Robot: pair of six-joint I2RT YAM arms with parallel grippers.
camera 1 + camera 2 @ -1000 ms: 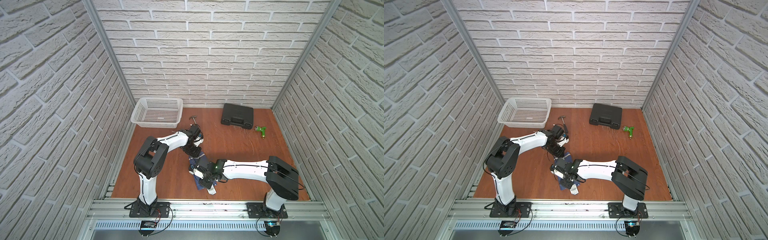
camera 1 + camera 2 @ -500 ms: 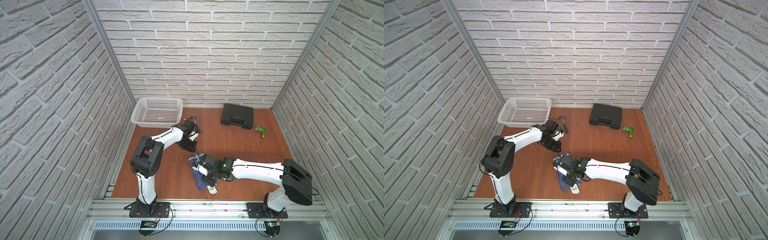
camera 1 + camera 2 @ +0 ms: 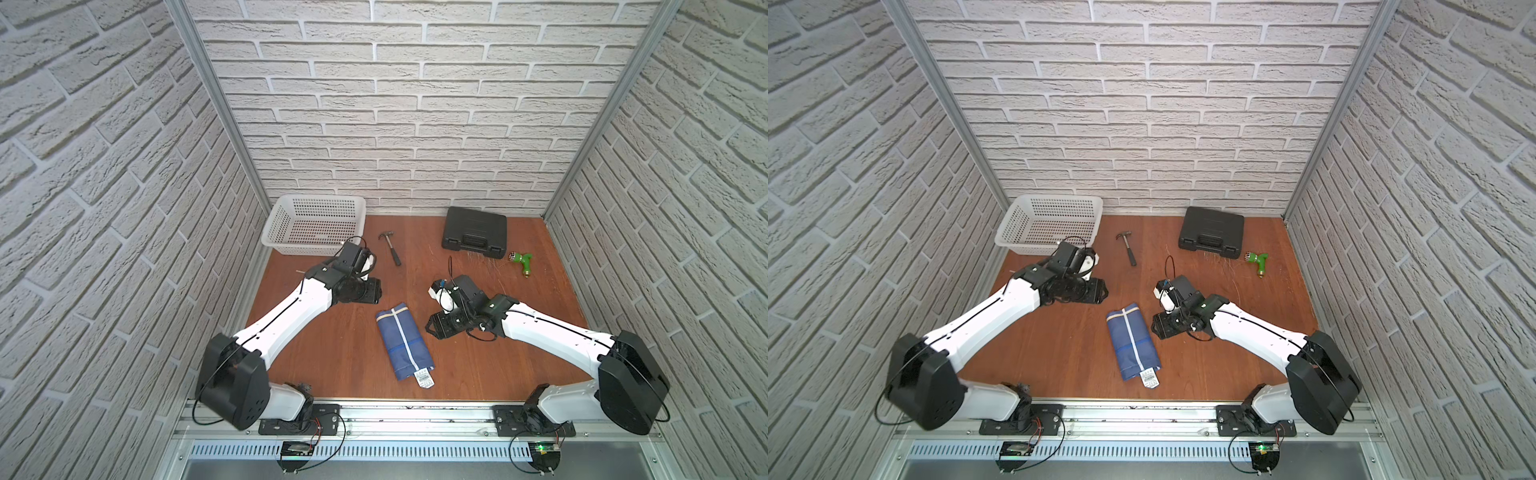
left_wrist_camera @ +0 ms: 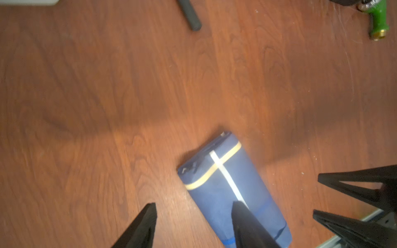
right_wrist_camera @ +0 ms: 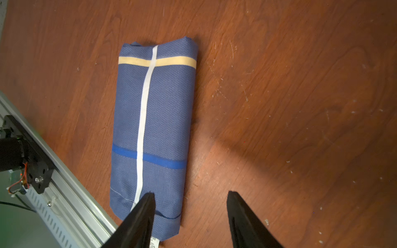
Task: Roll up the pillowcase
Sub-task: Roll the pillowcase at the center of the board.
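Observation:
The pillowcase lies as a tight navy roll on the wooden table, with a white stripe along it, a yellow cross stripe near its far end and a white care tag at its near end. Nothing touches it. In both top views my left gripper hovers behind and left of the roll. Its jaws are open and empty in the left wrist view. My right gripper hangs just right of the roll, also open and empty. The roll lies in the left half of the right wrist view.
A white mesh basket stands at the back left, right behind the left wrist. A hammer, a black tool case and a green hose nozzle lie along the back. A metal rail borders the table's front edge.
Both grippers have opened and drawn off the pillowcase, the left toward the back left, the right toward the right. The roll now lies free on the table.

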